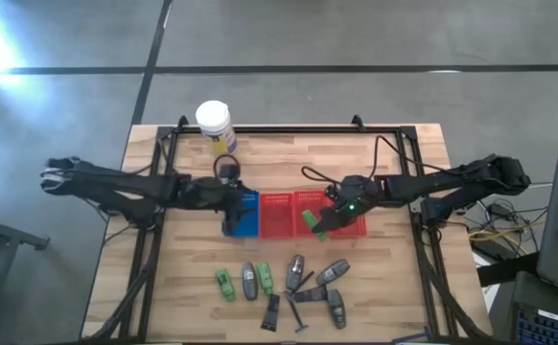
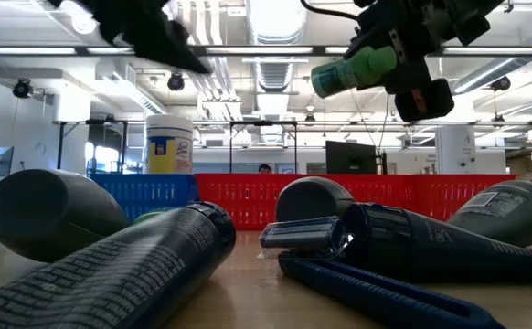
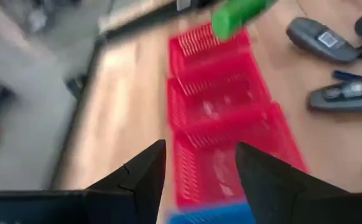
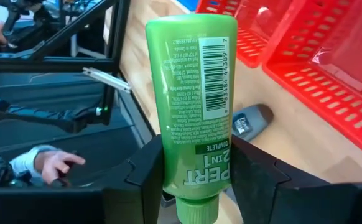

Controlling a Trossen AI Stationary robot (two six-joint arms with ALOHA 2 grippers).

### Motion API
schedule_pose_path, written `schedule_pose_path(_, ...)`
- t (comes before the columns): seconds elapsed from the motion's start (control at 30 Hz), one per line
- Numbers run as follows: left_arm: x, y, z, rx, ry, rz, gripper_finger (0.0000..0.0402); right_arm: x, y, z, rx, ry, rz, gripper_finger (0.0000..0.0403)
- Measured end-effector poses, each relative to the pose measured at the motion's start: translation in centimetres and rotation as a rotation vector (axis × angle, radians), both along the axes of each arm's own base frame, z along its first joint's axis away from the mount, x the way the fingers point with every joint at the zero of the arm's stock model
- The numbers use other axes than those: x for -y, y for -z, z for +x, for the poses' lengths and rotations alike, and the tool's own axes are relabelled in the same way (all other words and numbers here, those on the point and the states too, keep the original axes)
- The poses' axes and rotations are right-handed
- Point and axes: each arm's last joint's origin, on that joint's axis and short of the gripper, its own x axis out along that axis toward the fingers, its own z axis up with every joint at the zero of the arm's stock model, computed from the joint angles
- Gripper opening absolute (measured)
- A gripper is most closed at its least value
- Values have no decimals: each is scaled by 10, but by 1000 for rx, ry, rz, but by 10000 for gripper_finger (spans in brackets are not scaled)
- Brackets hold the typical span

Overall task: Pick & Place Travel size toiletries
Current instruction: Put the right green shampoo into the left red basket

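1. A wooden table (image 1: 145,278) is seen carrying a row of baskets at its middle: a blue basket (image 1: 246,218) on the left and red baskets (image 1: 279,213) to its right. A white jar (image 1: 214,122) stands at the far edge.
2. The right gripper (image 4: 196,171) is found closed on a green bottle (image 4: 193,93), held above the middle red basket. The left gripper (image 3: 199,168) hangs over the blue basket, its fingers parted and holding nothing.
3. The bottle is clamped near its cap end; its long axis runs out beyond the fingers, the flat base leading, tilted in the low view.
4. The bottle is judged light, squeezable plastic with a slick skin; a hold across its flat faces suits it.
5. The remaining toiletries (image 1: 289,287) lie loose on the near part of the table.
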Motion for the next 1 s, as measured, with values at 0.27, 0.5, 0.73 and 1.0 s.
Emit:
schedule_pose_path(0.27, 6, -11, 33, -53, 331, 230, 198, 2, -10, 8, 31, -34, -51, 147)
schedule_pose_path(0.5, -1, -14, 64, -29, 378, 271, 198, 3, -10, 15, 34, -65, -42, 151)
schedule_pose_path(0.73, -7, -19, 85, -14, 488, 254, 198, 2, -7, 23, 18, -109, -67, 150)
schedule_pose_path(1.0, -7, -13, 96, -4, 570, 225, 198, 2, -15, 33, 9, -155, -127, 144)
